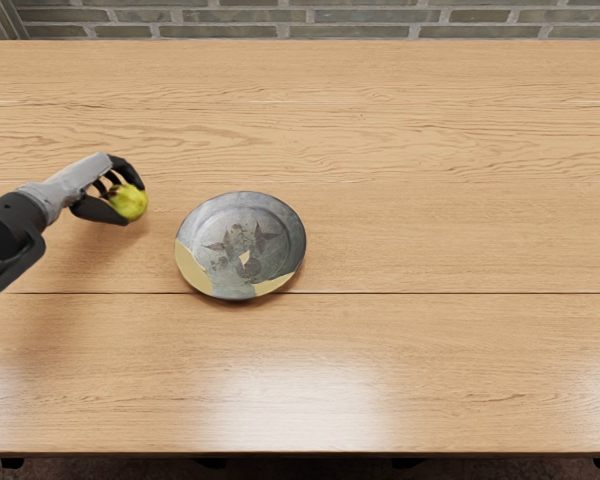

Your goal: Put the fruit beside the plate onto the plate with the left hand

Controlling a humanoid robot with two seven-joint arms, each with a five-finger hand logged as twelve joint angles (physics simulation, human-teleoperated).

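A small yellow-green fruit (130, 202) is held above the wooden table, a short way left of the plate. My left hand (114, 190) reaches in from the left edge, its dark fingers curled around the fruit from above and below. The grey plate (206, 222), with a bird pattern and yellow patches at its front rim, lies in the middle of the table and holds nothing. The right arm does not show.
The wooden table (420, 330) stretches wide to the right and front of the plate. A brick wall (300, 18) runs along its far edge.
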